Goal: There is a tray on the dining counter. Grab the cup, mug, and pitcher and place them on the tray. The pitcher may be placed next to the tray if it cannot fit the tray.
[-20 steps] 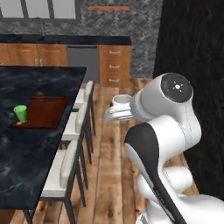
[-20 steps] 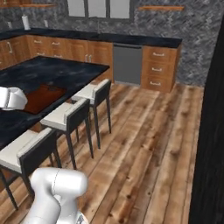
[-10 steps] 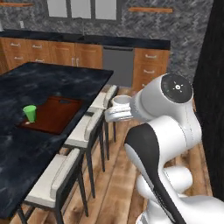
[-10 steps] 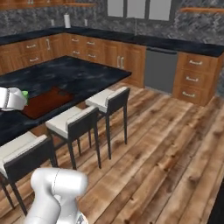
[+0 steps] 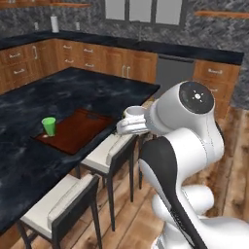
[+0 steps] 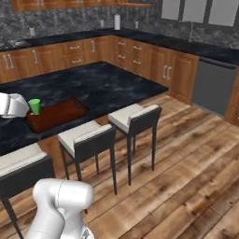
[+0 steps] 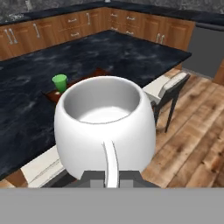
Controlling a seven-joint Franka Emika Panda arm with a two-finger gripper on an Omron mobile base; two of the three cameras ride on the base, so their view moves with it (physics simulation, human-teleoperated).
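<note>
My gripper (image 7: 110, 177) is shut on the handle of the white mug (image 7: 105, 127), which stays upright and looks empty. From the left base, the mug (image 5: 135, 113) hangs over the stools, just off the near edge of the dining counter (image 5: 58, 95). On that counter lies the reddish-brown tray (image 5: 82, 132), and the green cup (image 5: 48, 125) stands upright at its left end. The cup (image 7: 60, 82) and a corner of the tray (image 7: 49, 94) also show beyond the mug. From the right base I see the cup (image 6: 34, 105) on the tray (image 6: 60, 114). The pitcher is out of view.
White-seated stools (image 5: 109, 151) (image 6: 133, 116) (image 6: 86, 135) line the counter's near edge between me and the tray. Wooden cabinets and a grey dishwasher (image 5: 172, 73) run along the back wall. Open wooden floor (image 6: 186, 163) lies to the right.
The whole picture has shifted, so the base has moved: the dining counter, tray and stools now sit closer and more central. The gripper has kept hold of the mug.
</note>
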